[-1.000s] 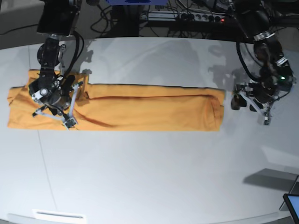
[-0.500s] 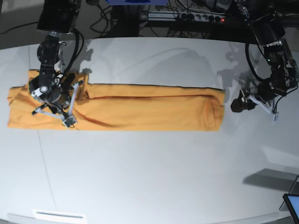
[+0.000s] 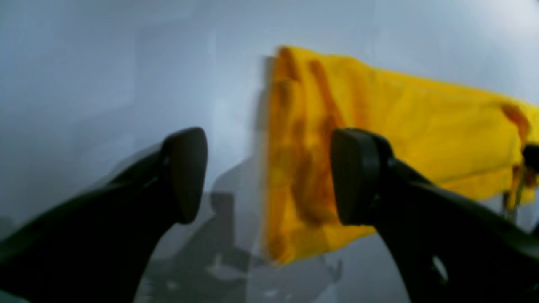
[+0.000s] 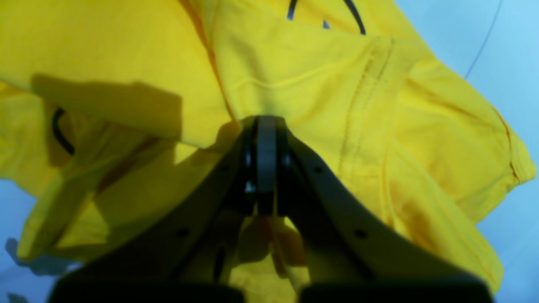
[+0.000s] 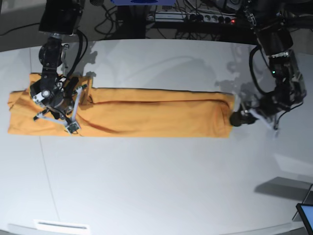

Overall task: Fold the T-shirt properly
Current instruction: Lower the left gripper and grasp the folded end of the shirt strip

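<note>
Looking at the base view from left to right, the T-shirt (image 5: 122, 115) lies on the white table (image 5: 156, 186) as one long narrow band, so the lengthwise folds look done to me. What's left, I'd guess, is bringing the ends together across the short way, since it's still a strip and not a tidy packet. The left end is a bit wider and rumpled where the sleeves bunch up.

On that left end sits the right gripper (image 5: 73, 128), arm reaching down from the top edge of the view and bent over the cloth. Its wrist camera shows the jaws pressed fully together right at the fabric (image 4: 294, 75), with a fold seeming to sit at the tips. Whether cloth is actually pinched between them I can't tell, it could just be pressing down. You can see dark looped marks (image 4: 322, 12) near the top edge there.

Over on the right, the left gripper (image 5: 234, 117) is right at the shirt's far end, arm curling down from the top right corner. The wrist view is blurry, but the jaws stand wide apart with nothing between them, one finger (image 3: 185, 172) over bare table, the other in front of the shirt's end edge (image 3: 294, 168). Looks lined up to grab that end, not gripping yet.
</note>
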### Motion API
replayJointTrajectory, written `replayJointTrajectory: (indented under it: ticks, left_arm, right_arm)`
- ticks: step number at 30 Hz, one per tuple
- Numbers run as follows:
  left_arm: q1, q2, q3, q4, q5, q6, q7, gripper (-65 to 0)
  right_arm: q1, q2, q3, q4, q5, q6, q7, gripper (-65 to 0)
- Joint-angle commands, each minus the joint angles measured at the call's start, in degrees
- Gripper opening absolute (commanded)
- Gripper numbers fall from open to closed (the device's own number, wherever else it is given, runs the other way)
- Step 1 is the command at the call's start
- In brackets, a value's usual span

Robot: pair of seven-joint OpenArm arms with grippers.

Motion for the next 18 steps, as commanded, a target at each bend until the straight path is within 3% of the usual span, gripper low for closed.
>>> replayJointTrajectory:
  ticks: [1,13,18]
  left_arm:
    - [-1.4,-1.1,0.0,-0.3,-1.2,0.0,-1.0,-20.8]
    - [-6.4,1.1,0.7,-13.0,-1.2,0.3,-1.0,-21.3]
    - [-6.5,1.2,8.3,-12.8,-1.2,0.3,-1.0,-21.5]
  right_arm:
    - [-0.6,-0.1,-0.2,-0.4,0.2,1.2,-3.0,-64.7]
    - [-0.4,-0.1,-0.2,-0.6,0.2,1.2,-2.9,-64.7]
    - [-0.2,-0.1,-0.3,-0.7,0.2,1.2,-2.9,-64.7]
